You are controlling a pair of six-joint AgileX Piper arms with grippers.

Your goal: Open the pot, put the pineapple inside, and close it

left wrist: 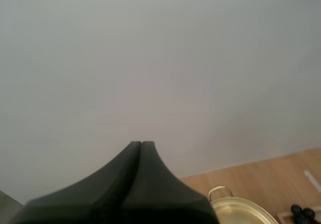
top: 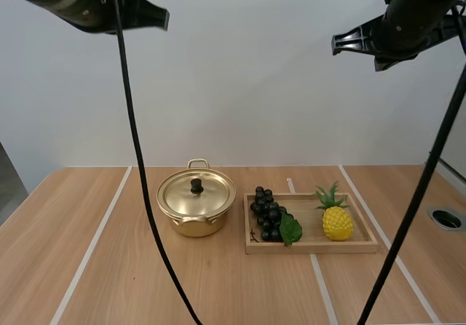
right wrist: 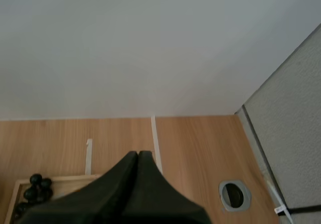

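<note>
Since the lid (top: 196,194) sits squarely on the pot (top: 193,226) in the lower middle of the high view, nothing of the task looks done. By my reading, opening, loading and closing are all left. The pineapple (top: 337,221) stands upright at the right end of the wooden tray (top: 313,247), which lies just right of the pot. The grapes (top: 268,214) fill the tray's left end, between pot and pineapple. The left gripper (top: 156,15) hangs in the upper left of the frame and the right gripper (top: 342,44) in the upper right. Both are well above the table (top: 73,267) and apart from everything on it.

The high view gives the whole layout, the pineapple and the lid's knob (top: 196,186). The wrist views settle what it leaves unclear: each arm's fingers lie pressed together as one dark wedge, holding nothing. Past the left wedge the pot's rim and one handle appear, with a few grapes beside. Past the right wedge lie the tray's corner with grapes and a round hole (right wrist: 233,195) in the table.
</note>
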